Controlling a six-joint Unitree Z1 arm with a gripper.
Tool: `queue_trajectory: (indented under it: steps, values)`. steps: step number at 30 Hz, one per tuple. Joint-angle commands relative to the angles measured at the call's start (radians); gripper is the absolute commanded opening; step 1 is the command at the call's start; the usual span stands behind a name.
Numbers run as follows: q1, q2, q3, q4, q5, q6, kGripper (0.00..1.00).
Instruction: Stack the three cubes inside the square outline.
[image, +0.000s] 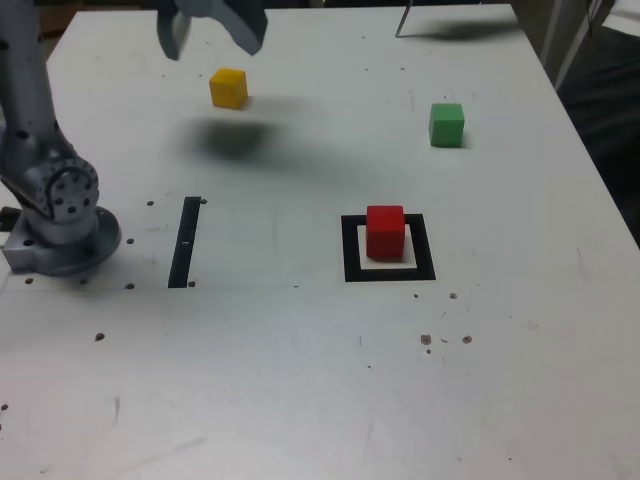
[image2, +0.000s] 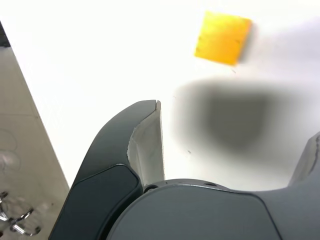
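Matte red cube (image: 385, 231) sits inside square tape outline (image: 347, 250).

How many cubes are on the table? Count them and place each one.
3. The red cube sits inside the square outline. The yellow cube lies below the open gripper. The green cube is toward the exterior view's right. None looks hidden.

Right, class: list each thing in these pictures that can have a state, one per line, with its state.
Red cube: inside the square outline, nothing on top.
Yellow cube: loose on the table, not gripped.
Green cube: loose on the table, apart from the others.
Gripper: above the table, jaws open, empty.
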Motion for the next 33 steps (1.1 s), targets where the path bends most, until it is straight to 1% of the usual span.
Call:
queue_trajectory:
  steps: [1,7,12,17,25,29,31,33]
  values:
    - [0.027,0.03,-0.018,-0.011,0.002,0.035,0.96]
    - [0.1,0.109,-0.052,-0.039,0.002,0.122,0.96]
    - [0.134,0.167,-0.07,-0.061,0.002,0.168,0.96]
    - [0.139,0.209,-0.076,-0.073,-0.005,0.183,0.95]
    - [0.137,0.289,-0.074,-0.117,-0.036,0.183,0.91]
    - [0.136,0.319,-0.075,-0.141,-0.043,0.178,0.84]
    - [0.136,0.325,-0.077,-0.149,-0.042,0.173,0.75]
    - [0.135,0.327,-0.078,-0.158,-0.042,0.169,0.64]
